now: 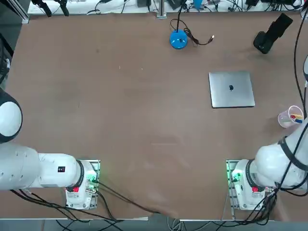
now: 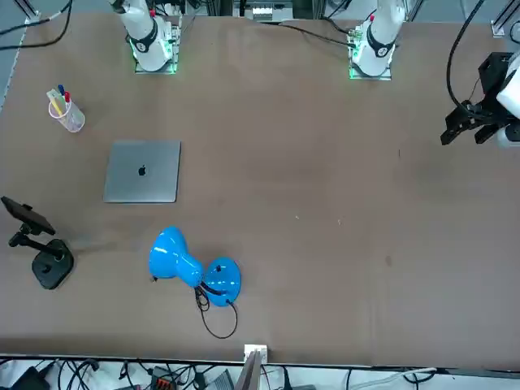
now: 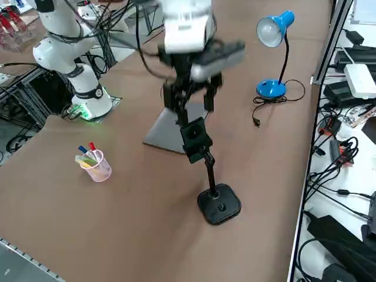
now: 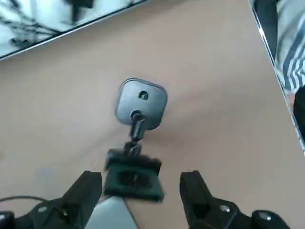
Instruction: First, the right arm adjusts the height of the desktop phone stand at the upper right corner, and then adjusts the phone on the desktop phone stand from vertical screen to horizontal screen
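Note:
The desktop phone stand (image 1: pixel 263 43) stands at the table's far right corner, with a rounded black base (image 3: pixel 219 204) and a thin tilted pole. The phone (image 3: pixel 195 138), a small black slab, sits clamped on top of the pole. My right gripper (image 3: pixel 191 97) hangs well above the phone and is open. In the right wrist view its two fingers (image 4: pixel 88 191) stand apart on either side of the phone (image 4: pixel 133 179), with a gap at each side. The stand's base (image 4: pixel 141 102) shows beyond it. From the front, the stand (image 2: pixel 50 264) and phone (image 2: pixel 24 215) show without the gripper.
A closed silver laptop (image 1: pixel 231 89) lies just inward of the stand. A blue desk lamp (image 1: pixel 178 39) with its cable stands at the far edge. A clear cup of pens (image 1: pixel 290 117) sits near the right edge. Cables and boxes (image 3: pixel 352 76) lie beyond the table's far edge.

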Robot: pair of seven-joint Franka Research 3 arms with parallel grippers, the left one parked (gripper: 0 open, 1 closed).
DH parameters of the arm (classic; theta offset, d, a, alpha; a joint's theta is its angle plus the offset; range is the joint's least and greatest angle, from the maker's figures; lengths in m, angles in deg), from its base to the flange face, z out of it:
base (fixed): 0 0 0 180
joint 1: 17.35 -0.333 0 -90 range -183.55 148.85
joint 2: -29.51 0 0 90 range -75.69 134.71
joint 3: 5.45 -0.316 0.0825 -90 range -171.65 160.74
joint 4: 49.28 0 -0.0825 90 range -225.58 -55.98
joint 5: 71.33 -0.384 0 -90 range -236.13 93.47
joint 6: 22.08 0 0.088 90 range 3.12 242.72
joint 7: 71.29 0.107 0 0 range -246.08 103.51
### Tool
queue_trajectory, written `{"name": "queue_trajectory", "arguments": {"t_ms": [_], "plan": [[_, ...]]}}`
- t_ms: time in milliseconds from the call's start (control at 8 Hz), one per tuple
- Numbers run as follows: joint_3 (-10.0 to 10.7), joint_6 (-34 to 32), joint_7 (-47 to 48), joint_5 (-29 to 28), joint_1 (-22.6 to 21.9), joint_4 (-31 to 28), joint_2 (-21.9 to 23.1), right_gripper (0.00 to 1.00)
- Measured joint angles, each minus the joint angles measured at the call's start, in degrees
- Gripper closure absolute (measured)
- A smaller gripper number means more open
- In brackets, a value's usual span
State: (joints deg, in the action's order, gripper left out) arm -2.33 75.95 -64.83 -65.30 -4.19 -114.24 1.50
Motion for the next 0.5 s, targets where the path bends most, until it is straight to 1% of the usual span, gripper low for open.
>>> {"name": "queue_trajectory", "arguments": {"t_ms": [125,375,500], "plan": [[-0.2,-2.5,-3.2,0.2,-2.4,1.3,0.2,0.0],[-0.4,-5.1,-9.3,1.1,-7.1,1.4,-0.3,0.0],[-0.4,-5.9,-11.2,1.2,-8.7,1.4,-0.5,0.0]]}}
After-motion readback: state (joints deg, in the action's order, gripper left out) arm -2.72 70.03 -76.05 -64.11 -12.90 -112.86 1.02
